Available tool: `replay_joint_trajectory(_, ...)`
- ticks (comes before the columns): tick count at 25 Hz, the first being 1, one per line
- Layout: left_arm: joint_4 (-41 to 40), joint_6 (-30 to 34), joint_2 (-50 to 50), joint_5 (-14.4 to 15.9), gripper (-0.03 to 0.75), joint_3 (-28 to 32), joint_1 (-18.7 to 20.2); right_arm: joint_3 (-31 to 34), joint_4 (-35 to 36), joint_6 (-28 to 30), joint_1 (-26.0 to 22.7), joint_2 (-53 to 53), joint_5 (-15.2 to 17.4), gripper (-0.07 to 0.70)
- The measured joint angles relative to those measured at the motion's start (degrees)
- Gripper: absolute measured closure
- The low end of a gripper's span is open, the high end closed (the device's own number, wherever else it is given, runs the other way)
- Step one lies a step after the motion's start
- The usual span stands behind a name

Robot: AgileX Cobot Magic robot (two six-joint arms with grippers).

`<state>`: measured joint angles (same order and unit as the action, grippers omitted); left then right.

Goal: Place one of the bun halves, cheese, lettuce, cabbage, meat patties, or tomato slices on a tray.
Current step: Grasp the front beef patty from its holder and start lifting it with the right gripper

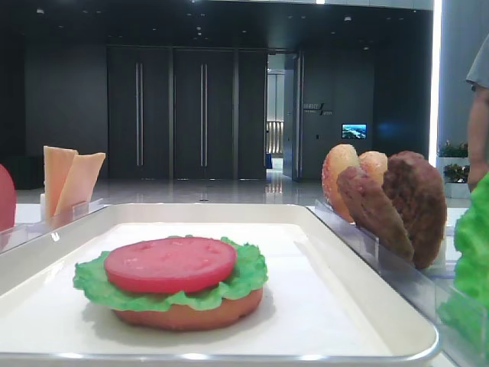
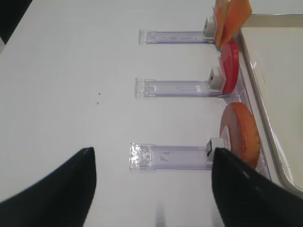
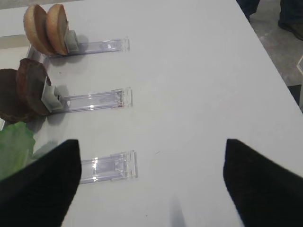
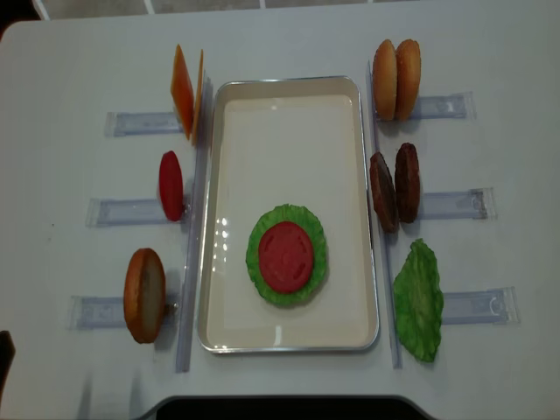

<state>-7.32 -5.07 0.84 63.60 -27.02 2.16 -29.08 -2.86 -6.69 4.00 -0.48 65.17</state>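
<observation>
The white tray [image 4: 289,131] lies in the middle of the table. Near its front end sits a stack: a bun half [image 1: 191,315] at the bottom, lettuce [image 4: 287,214] on it, a tomato slice [image 4: 285,256] on top. My right gripper [image 3: 150,142] hangs open and empty over bare table, right of the holders with bun halves [image 3: 46,28], meat patties [image 3: 26,90] and a lettuce leaf [image 3: 14,146]. My left gripper [image 2: 152,150] is open and empty too, left of the holders with cheese [image 2: 231,14], a tomato slice [image 2: 229,66] and a bun half [image 2: 241,135].
Clear plastic holders [image 4: 131,122] line both long sides of the tray, three per side. A person [image 1: 479,115] stands at the far right behind the table. The table's right edge [image 3: 270,56] runs close to the right gripper.
</observation>
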Motion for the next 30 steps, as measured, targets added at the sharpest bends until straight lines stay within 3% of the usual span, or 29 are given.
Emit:
replay_joint_trajectory(23,0.0,0.0,0.0,0.0,0.136,0.0,0.0,0.0,0.0,-0.1,0.0,0.2,0.1,0.05)
replay_joint_trajectory(30,0.0,0.0,0.0,0.0,0.136,0.0,0.0,-5.0,0.0,-0.1,0.0,15.0,1.1,0.05)
